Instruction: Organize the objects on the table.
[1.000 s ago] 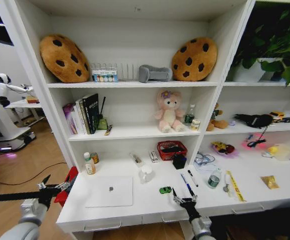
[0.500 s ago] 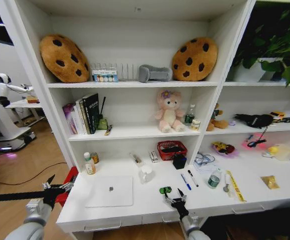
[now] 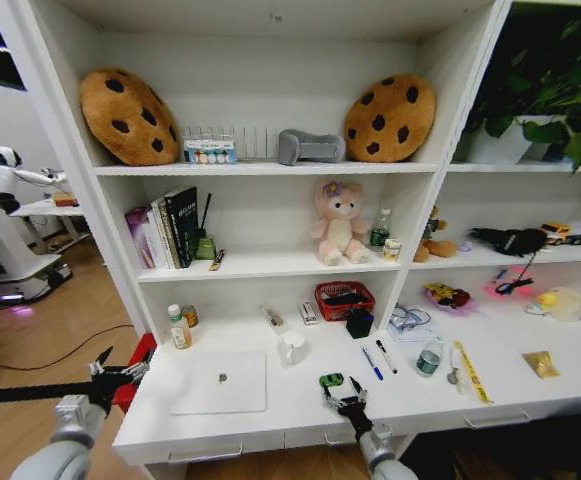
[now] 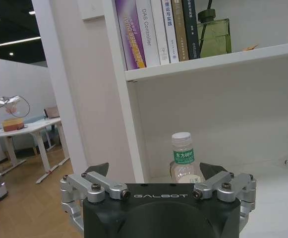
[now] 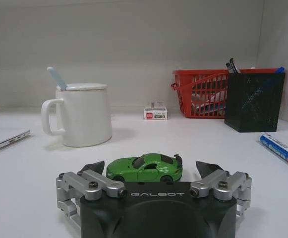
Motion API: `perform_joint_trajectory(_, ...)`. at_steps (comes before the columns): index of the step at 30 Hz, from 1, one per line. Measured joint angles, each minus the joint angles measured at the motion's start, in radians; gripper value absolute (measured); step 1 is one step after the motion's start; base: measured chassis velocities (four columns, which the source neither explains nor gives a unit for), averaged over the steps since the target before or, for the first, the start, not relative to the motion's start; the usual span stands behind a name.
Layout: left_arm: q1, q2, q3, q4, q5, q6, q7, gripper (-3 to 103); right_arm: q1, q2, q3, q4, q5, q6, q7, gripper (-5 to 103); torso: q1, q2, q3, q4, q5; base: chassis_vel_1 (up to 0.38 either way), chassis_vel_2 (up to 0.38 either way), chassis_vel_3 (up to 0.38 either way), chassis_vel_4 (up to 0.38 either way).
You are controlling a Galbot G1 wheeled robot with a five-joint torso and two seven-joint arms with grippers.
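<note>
Barely begun: tiny green toy car (image 5: 144,168) near the white bench's (image 3: 300,415) front edge, just beyond wide-open, empty right gripper (image 5: 151,171) jaws; silver laptop (image 3: 220,382), pens (image 3: 378,359) unsorted. Left gripper (image 3: 118,373) open off the left end.

"GALBOT" marks both grippers; a book spine (image 4: 149,29) reads "DAS Controller".

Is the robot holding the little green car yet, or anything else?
Nothing is held. The right gripper is open, its fingers just short of the green toy car, not closed on it. The left gripper is open too, off the desk's left end.
</note>
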Motion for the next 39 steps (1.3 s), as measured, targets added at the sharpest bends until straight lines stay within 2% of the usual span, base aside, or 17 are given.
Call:
perform_joint_trajectory(17,-0.006,0.009,0.014,0.0,-0.004,-0.003,0.003,100,0.062,-0.028,-0.061,-0.058,0.01,-0.009,0.012,100,0.0,0.0,0.0,-0.0001,-0.0002,0.0,0.0,0.0,0.0)
perform_joint_trajectory(19,-0.005,0.009,0.014,-0.001,-0.004,-0.003,0.003,100,0.063,-0.028,-0.063,-0.06,0.009,-0.009,0.012,103,0.0,0.0,0.0,-0.0001,-0.0003,0.0,0.0,0.0,0.0)
perform_joint_trajectory(21,-0.005,0.009,0.014,-0.002,-0.004,-0.003,0.003,100,0.061,-0.027,-0.064,-0.06,0.007,-0.009,0.011,100,0.0,0.0,0.0,-0.0002,-0.0002,0.0,0.0,0.0,0.0)
perform_joint_trajectory(24,-0.003,0.009,0.019,-0.004,-0.004,-0.003,0.003,100,0.053,-0.026,-0.06,-0.055,0.003,-0.009,0.007,85,0.0,0.0,0.0,0.0002,0.0001,0.0,0.0,0.0,0.0)
perform_joint_trajectory(26,-0.003,0.007,0.023,-0.005,-0.003,-0.003,0.003,100,0.049,-0.027,-0.056,-0.052,0.002,-0.009,0.007,82,0.0,0.0,0.0,0.0002,0.0002,0.0,0.0,0.0,0.0)
perform_joint_trajectory(39,-0.009,-0.01,0.042,-0.012,0.005,0.001,-0.001,100,0.035,-0.04,-0.035,-0.031,0.01,-0.01,0.006,81,0.0,0.0,0.0,-0.0003,0.0003,0.0,0.0,0.0,0.0)
